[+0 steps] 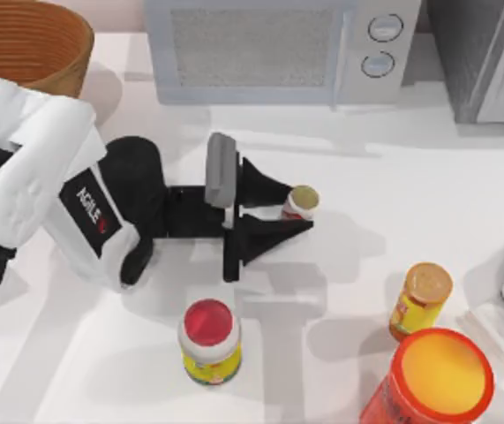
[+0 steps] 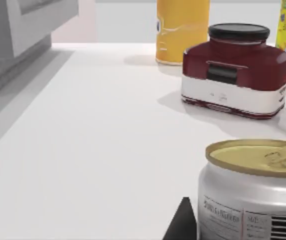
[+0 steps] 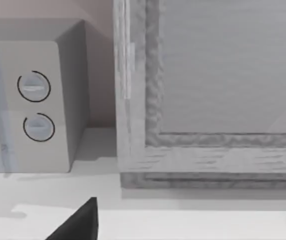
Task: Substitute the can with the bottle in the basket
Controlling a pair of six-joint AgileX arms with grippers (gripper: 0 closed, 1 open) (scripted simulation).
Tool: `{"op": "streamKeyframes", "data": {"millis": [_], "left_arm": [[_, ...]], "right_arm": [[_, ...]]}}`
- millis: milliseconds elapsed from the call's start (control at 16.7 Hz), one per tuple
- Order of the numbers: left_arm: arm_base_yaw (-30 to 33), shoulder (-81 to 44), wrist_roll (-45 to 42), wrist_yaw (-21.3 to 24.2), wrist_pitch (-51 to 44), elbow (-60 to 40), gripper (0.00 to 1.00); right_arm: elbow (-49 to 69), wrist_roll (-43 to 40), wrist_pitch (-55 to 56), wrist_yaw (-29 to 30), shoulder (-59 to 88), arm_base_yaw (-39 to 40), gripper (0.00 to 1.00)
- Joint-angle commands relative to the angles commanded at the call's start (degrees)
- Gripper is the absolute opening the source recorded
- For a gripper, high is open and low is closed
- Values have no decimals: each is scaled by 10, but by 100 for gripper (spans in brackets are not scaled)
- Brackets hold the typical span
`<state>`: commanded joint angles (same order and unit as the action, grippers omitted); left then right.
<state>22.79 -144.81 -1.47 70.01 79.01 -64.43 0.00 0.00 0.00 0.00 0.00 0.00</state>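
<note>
White with red print and a dull olive-gold top, the can (image 1: 302, 202) stands upright on the table (image 1: 393, 221) near its middle, well apart from the basket (image 1: 31, 44), which sits at the far left corner, cut off by the frame. The left hand (image 1: 297, 213) reaches in from the left, its two dark fingers (image 1: 265, 187) spread on either side of the can; whether they press on it cannot be told. In the left wrist view the can (image 2: 255, 192) is cut off at the edge, with one fingertip (image 2: 182, 224) just beside it. A red-capped bottle (image 1: 209, 342) stands nearer the front, and a yellow bottle (image 1: 419, 300) to the right. The right wrist view shows one dark finger (image 3: 77, 222) of the right hand; how far it is open cannot be told.
</note>
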Motion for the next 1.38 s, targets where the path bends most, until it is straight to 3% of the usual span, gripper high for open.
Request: {"op": "streamKeyframes", "data": {"millis": [780, 1380], "left_arm": [[0, 0, 0, 0, 0, 0, 98], [-2, 0, 0, 0, 0, 0, 100]], "right_arm": [[0, 0, 0, 0, 0, 0, 100], [0, 0, 0, 0, 0, 0, 100]]}}
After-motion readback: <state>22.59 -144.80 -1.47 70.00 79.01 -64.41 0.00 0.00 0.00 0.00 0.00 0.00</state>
